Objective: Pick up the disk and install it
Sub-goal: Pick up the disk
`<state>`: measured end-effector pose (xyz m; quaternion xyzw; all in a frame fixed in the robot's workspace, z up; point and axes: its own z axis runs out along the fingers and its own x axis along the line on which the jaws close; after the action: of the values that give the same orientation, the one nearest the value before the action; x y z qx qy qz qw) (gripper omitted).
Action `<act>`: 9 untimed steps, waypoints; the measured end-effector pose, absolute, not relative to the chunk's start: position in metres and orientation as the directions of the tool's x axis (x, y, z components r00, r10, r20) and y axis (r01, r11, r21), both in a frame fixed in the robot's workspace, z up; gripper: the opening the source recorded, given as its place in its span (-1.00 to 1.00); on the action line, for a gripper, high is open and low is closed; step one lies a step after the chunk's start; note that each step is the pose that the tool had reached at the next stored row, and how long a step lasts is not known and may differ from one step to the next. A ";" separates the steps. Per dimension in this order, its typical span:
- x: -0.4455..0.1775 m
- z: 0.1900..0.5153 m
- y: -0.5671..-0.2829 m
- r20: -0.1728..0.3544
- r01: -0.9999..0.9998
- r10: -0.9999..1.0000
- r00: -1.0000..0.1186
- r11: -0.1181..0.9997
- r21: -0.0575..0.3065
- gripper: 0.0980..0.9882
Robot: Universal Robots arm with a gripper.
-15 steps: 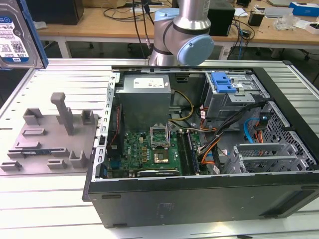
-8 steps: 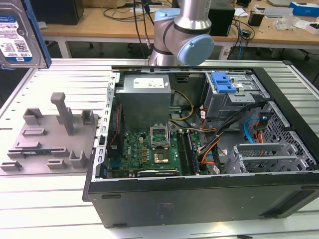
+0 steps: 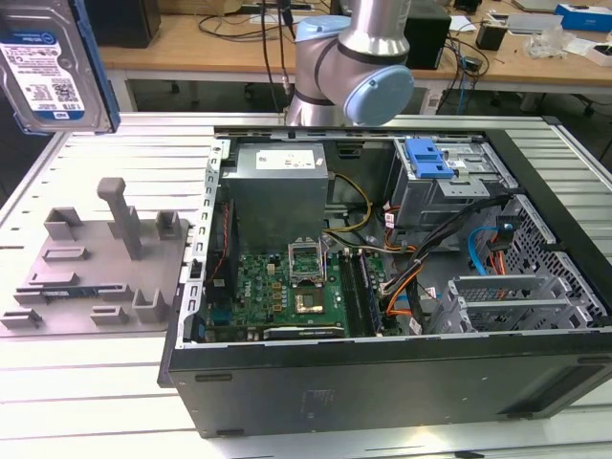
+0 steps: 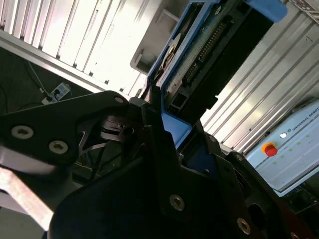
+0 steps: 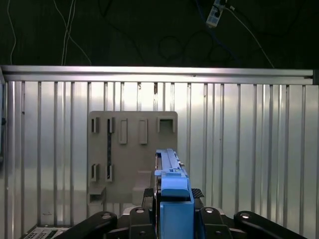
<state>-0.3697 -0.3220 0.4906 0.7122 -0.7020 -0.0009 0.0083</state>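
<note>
One disk (image 3: 50, 65), upper left of the exterior view, held upright and clear of the table (image 3: 86, 402). Silver-grey body, one white-and-blue label with barcodes and print, blue carrier around the edge.

One arm (image 3: 356, 53), top centre of the exterior view, behind the case (image 3: 382, 382).

Gripper (image 5: 173, 195) in the first wrist view: black fingers (image 5: 148, 194) on either side of the carrier, jaws clamped on the disk, which is seen edge-on between them. In the second wrist view one finger presses the carrier's blue rim, and the disk's connector end faces the camera.

One grey plate (image 3: 96, 268), left of centre in the exterior view, lying flat on the slatted table with several upright posts and slots. In the first wrist view it lies beyond the disk.

One open case, centre and right of the exterior view, on its side. Inside:
- one grey power supply (image 3: 277, 201) with a white label on top;
- one green board (image 3: 277, 296);
- one grey cage (image 3: 449, 191), upper right, with one blue tab (image 3: 427, 158) on top;
- orange, yellow, black and blue cables (image 3: 421, 268) between board and cage.

One red button (image 4: 269, 149) on a pale box with print, seen in the second wrist view.

The disk is well apart from the cage.
</note>
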 end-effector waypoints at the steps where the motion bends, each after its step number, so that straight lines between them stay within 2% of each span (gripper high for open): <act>1: -0.366 0.491 -0.323 0.010 -1.000 -1.000 0.014 -0.014 0.013 -0.40; 9: -0.338 0.491 -0.331 0.010 -1.000 -1.000 0.015 -0.015 0.014 -0.40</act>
<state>-0.3380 -0.3312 0.4907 0.7122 -0.7019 -0.0010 0.0085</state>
